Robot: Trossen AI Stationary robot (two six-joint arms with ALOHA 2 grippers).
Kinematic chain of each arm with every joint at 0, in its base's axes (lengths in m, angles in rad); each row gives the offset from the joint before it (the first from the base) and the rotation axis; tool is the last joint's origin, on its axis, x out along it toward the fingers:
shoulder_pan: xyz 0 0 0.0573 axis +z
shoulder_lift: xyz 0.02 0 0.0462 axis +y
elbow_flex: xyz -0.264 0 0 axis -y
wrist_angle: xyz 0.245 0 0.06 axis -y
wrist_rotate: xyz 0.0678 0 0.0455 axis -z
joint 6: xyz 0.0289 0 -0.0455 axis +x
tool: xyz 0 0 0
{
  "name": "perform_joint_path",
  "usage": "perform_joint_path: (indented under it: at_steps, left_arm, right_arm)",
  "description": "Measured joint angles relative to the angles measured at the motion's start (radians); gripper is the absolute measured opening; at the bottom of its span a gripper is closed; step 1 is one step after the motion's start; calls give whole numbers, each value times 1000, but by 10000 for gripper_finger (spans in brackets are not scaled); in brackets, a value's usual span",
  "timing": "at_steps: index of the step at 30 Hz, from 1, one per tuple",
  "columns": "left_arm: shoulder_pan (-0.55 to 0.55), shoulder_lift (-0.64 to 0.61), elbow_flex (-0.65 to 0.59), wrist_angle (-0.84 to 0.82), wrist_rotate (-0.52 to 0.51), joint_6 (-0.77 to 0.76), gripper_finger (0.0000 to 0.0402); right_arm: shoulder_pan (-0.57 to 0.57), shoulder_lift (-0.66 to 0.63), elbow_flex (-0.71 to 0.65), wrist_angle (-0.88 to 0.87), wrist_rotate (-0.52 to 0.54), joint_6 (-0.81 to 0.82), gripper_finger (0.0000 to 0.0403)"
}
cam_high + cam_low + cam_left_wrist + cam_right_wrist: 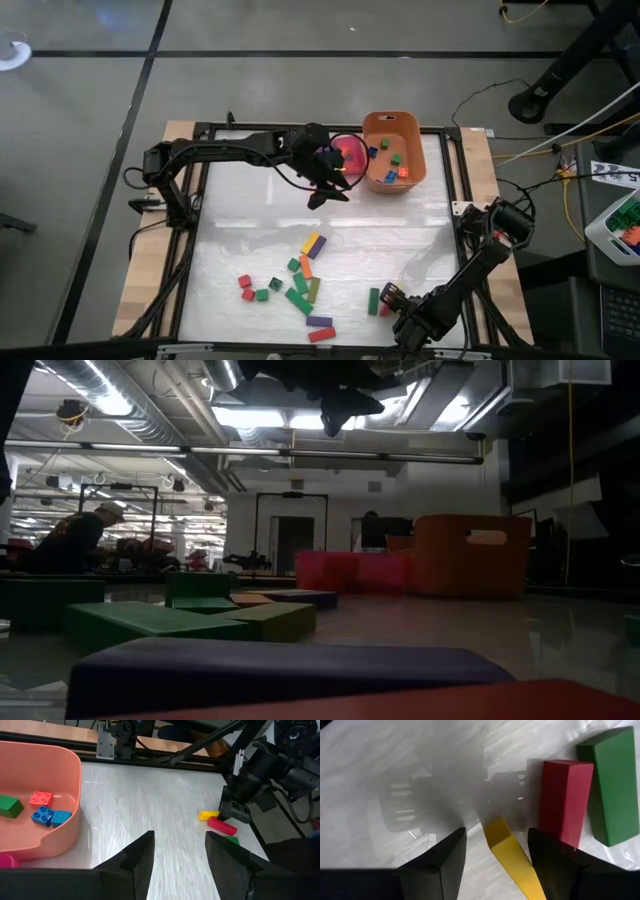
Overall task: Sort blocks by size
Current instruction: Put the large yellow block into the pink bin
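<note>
Many blocks (305,285) lie scattered on the near part of the table (400,220); some sit in the orange tub (395,125); the left gripper (179,852) hovers beside the tub, open and empty; the right gripper (496,852) stands open around a yellow bar (512,857), beside a red bar (564,800).

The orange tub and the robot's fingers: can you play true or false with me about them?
1. The orange tub has blocks inside. True.
2. The left fingers are squeezing a block. False: they are open with nothing between them.
3. A yellow block lies between the right fingers. True.
4. The red block by the right fingers is in the tub. False: it lies on the table beside a green block.
</note>
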Motion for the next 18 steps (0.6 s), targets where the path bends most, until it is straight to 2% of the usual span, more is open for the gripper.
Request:
perform_joint_path:
  at_steps: [3,13,18]
  left_arm:
    - [-2,-3,0,-2,0,0,156]
    - [-35,-82,0,-93,-1,6,133]
    - [-66,-128,0,-135,-3,-4,123]
  right_arm:
    - [0,0,0,-12,1,-13,190]
    - [2,-4,-37,-6,44,-16,75]
    - [-7,-7,-41,4,47,-16,60]
